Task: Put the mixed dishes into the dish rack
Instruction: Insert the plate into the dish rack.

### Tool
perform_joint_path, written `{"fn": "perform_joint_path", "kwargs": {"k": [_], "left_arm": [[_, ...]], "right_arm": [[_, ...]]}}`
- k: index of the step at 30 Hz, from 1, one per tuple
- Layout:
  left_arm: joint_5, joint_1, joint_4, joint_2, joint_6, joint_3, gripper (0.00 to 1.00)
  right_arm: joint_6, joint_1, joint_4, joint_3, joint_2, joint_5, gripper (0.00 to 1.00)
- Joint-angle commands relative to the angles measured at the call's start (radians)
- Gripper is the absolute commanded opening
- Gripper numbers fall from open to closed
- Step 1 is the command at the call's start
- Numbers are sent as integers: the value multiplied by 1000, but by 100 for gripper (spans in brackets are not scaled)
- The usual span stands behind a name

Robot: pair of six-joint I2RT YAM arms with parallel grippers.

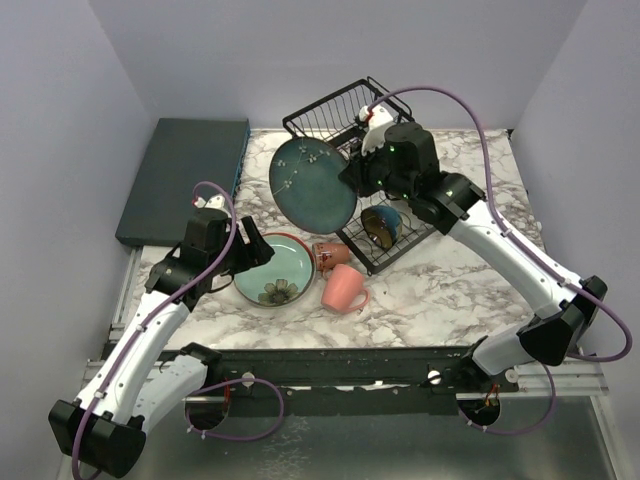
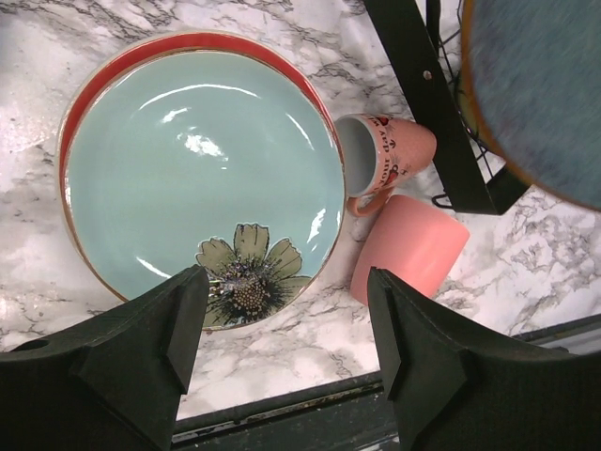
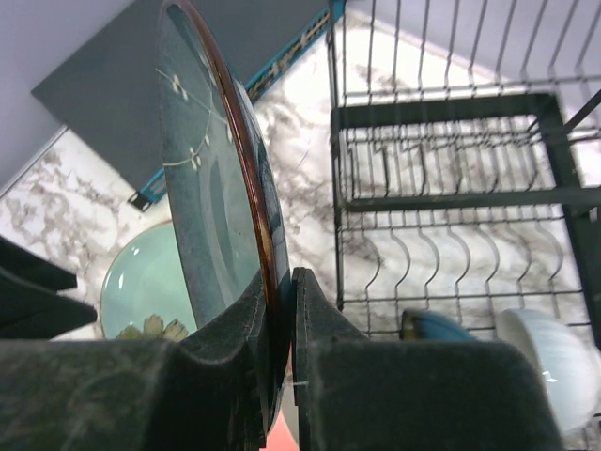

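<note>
- Your right claw was clamped on the rim of the dark teal plate, holding it on edge just left of the dish rack, off the worktop.
- Your left claw was apart and gripping nothing, hovering over the pale green flower plate, which lay flat left of the rack's front with a red edge showing.
- Two pink mugs lay on their sides between that plate and the rack: the printed mug and the plain mug.
- A dark bowl and a white bowl sat in the rack's lower tier.
</note>
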Motion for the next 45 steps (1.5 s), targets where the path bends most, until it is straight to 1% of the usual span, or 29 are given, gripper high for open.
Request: {"fn": "perform_joint_path", "kwargs": {"k": [1,6,7,11,17,21,28,35,38,45], "left_arm": [[66,1,34,-14,38,-18,75],[93,1,65,-20,33,-44,75],[91,1,67,-24,32,-47,75],[96,0,76,-42,29,-57,75],[98,0,83,-57,29,-63,75],[105,0,87,-57,31,-65,75],[109,0,90,-57,33,-68,75],[109,0,93,-56,32,-69,75],[107,0,92,-57,32,-70,75],[106,0,93,-51,32,-70,75]], "right_arm": [[-65,3,98,143,-14,97,0],[-124,3,89,269,42,151,0],[-165,2,94,287,52,160,0],[-231,-1,106,375,108,186,0],[-309,-24,167,445,160,208,0],[-330,-70,186,500,190,189,0],[-300,-154,240,521,199,121,0],[-282,-188,312,511,205,127,0],[-285,-204,328,533,219,132,0],[-305,-253,374,547,248,97,0]]}}
